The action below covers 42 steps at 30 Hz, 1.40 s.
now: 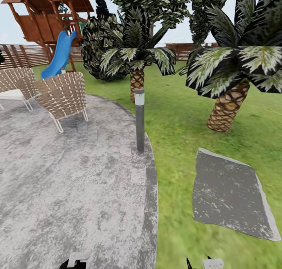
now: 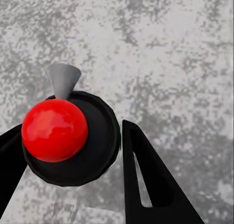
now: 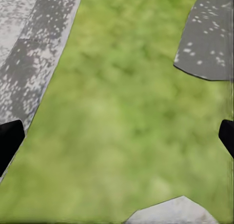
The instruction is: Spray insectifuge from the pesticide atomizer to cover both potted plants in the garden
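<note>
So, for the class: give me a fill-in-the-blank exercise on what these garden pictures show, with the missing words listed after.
1. The slide on the wooden play tower is coloured ____.
2. The grey bollard post stands at the edge of the ____ patio.
3. The flat stepping stone lies on the ____.
4. The ball between the left gripper's fingers is ____.

Missing words: blue; paved; grass; red

Head camera overlooking patio (image 1: 58, 190) and lawn (image 1: 184, 116), wrist cameras facing ground closely
</note>
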Motion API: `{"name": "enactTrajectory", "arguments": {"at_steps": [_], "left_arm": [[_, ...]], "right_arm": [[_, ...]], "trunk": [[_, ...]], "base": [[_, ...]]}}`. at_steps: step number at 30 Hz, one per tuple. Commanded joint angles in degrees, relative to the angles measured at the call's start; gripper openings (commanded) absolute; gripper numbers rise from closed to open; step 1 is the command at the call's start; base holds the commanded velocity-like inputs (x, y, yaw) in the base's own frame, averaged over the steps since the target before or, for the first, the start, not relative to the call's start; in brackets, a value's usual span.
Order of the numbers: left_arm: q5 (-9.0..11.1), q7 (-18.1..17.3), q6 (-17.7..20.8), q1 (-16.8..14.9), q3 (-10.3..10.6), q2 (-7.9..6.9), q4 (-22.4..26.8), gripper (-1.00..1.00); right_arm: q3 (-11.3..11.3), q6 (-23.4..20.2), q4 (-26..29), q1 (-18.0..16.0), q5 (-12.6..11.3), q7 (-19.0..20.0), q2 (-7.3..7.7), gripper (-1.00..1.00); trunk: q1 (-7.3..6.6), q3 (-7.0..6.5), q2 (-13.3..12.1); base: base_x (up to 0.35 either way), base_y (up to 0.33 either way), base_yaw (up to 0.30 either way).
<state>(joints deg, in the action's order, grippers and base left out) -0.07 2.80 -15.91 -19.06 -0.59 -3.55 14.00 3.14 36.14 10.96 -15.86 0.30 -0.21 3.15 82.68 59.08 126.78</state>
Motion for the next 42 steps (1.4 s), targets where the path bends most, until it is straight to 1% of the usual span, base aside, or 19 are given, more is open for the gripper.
{"name": "enactTrajectory", "arguments": {"at_steps": [1,29,42], "left_arm": [[-0.02,0.10,-0.20,0.00,-0.04,0.01,-0.02,-1.00],[-0.19,0.10,-0.17,-0.01,-0.02,0.01,-0.08,-1.00],[-0.19,0.10,-0.17,-0.01,-0.02,0.01,-0.11,-1.00]], "right_arm": [[0.29,0.16,-0.06,-0.05,-0.03,-0.06,0.02,1.00],[0.12,0.25,0.11,-0.05,-0.08,-0.15,0.10,1.00],[0.12,0.25,0.11,-0.05,-0.04,-0.15,0.12,1.00]], "trunk": [[-0.01,0.04,0.02],[-0.01,0.04,0.02],[-0.01,0.04,0.02]], "base": [[0.000,0.000,-0.267],[0.000,0.000,-0.267],[0.000,0.000,-0.297]]}}
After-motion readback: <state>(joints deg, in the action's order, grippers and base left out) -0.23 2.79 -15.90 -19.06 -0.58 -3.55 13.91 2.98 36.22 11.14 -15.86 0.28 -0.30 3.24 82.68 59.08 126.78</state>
